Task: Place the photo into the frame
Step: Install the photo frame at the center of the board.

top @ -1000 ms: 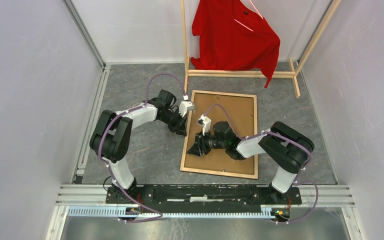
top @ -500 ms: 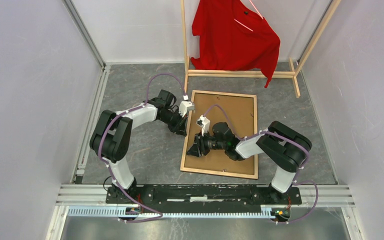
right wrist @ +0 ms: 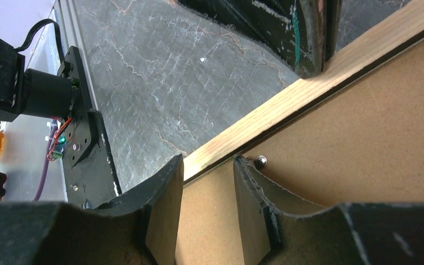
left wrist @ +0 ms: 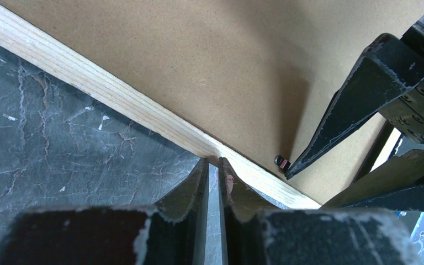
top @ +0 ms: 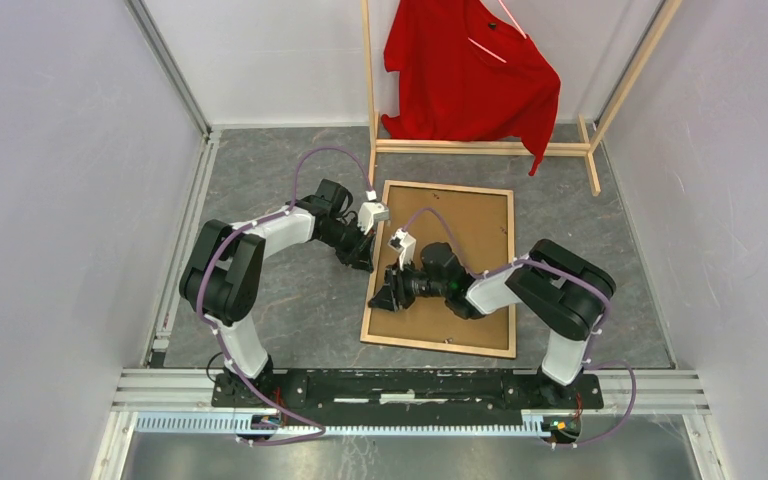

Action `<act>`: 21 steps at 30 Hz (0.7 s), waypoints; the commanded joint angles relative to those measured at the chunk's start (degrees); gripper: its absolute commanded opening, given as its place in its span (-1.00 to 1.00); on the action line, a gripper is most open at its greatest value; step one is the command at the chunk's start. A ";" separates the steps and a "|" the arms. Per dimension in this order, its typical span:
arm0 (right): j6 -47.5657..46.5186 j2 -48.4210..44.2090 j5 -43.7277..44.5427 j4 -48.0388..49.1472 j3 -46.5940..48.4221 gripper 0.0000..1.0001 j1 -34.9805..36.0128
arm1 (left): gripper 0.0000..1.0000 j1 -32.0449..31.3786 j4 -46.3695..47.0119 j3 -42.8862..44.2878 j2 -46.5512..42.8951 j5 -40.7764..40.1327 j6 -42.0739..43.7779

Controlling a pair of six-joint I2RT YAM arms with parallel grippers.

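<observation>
The left gripper (left wrist: pixel 212 161) is all but closed. Only a slit shows between its fingers and nothing can be seen in it, and its tips are set against the outer edge of the left rail of the frame (left wrist: pixel 88 83). Just nearer along the same rail, the right gripper (right wrist: pixel 208 165) stands about half open and astride the rail. One finger is over the table (top: pixel 290 300) and the other over the brown backing board (left wrist: pixel 199 66). Whether it pinches the wood cannot be told.

The frame lies flat with its back upward in the middle of the grey, stone-patterned table. Its light wood rails enclose the board, and it is turned slightly out of square with the table's edges. The photo shows in no view.

A broad stretch of table lies to the left of the frame, under the left arm. A narrower strip lies to the right, before the wall. The frame's far edge is near the foot bar of the clothes rack (top: pixel 480 147), where a red shirt (top: pixel 470 70) hangs.

Only the wrist cameras show a small metal stud (right wrist: pixel 261 160) on the board, just inside the rail. The left wrist view puts a right finger's tip at that stud. The right wrist view shows a dark groove between the rail and the board. The overhead view alone shows the whole frame and both arms bent inward towards its left side.
</observation>
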 commanded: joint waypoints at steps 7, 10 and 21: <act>0.27 -1.69 -0.38 3.12 0.77 -0.12 -0.84 | -0.64 -0.41 0.35 0.12 -0.32 0.10 0.19; 0.39 -6.02 -0.16 3.41 -1.38 -0.11 -1.14 | -0.64 -0.34 0.38 -0.04 -0.41 0.09 0.35; 2.51 -6.67 1.93 5.36 -7.08 -0.13 -1.08 | -0.66 -0.36 0.34 -0.08 -0.41 0.19 0.29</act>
